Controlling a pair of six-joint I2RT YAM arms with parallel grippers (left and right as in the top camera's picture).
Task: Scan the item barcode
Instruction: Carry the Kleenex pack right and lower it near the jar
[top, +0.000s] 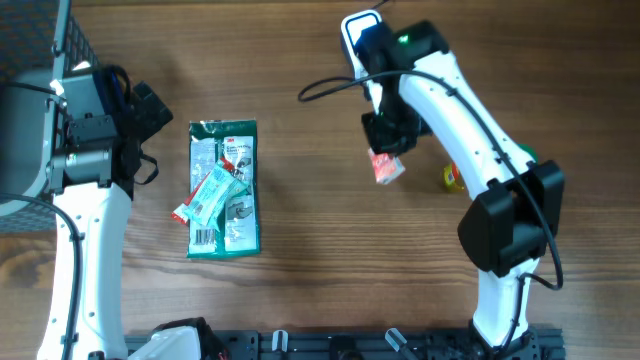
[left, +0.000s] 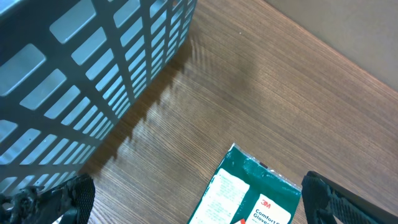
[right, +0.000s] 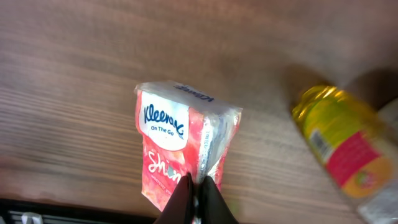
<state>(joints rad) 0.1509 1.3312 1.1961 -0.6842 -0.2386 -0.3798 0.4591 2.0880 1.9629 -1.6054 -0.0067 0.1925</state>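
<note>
Right pincer (right: 198, 186) pinched shut on tissue pack (right: 180, 146) by its edge; left pincer (top: 150, 135) fully open, empty. Thin hold: rotate slowly, keep barcode face unobstructed.

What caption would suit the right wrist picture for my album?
Shut right gripper pinching a Kleenex tissue pack, with the wooden table and a yellow bottle behind.

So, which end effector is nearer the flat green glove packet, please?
Left. The left end effector is open beside the green glove packet; the right end effector, gripping a red tissue pack, is farther across.
</note>
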